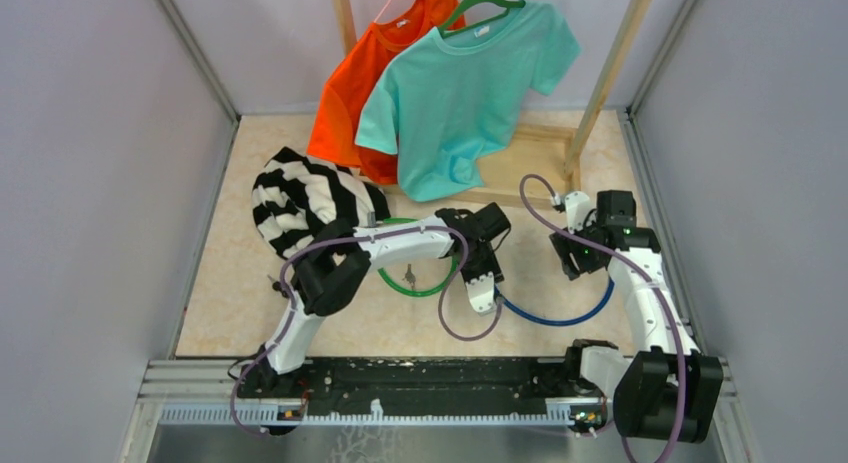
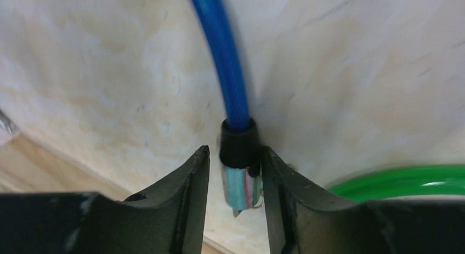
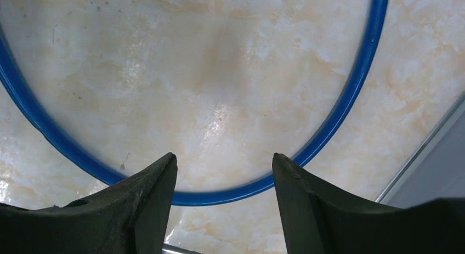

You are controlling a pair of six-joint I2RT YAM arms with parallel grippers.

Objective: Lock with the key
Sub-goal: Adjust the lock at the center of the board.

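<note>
A blue cable lock (image 1: 560, 319) lies curved on the marble tabletop. My left gripper (image 2: 234, 151) is open around its end. The black collar (image 2: 238, 144) and metal pin (image 2: 241, 188) sit between the fingers, touching the right finger, with a gap to the left one. A green cable lock (image 1: 425, 289) lies to the left, with a small key (image 1: 408, 276) inside its loop; the cable also shows in the left wrist view (image 2: 406, 180). My right gripper (image 3: 224, 155) is open and empty just above the blue cable's bend (image 3: 351, 95).
A black-and-white striped cloth (image 1: 300, 198) lies at the left by the left arm. An orange shirt (image 1: 350, 83) and a teal shirt (image 1: 460, 93) hang from a wooden rack (image 1: 610, 73) at the back. Grey walls close in both sides.
</note>
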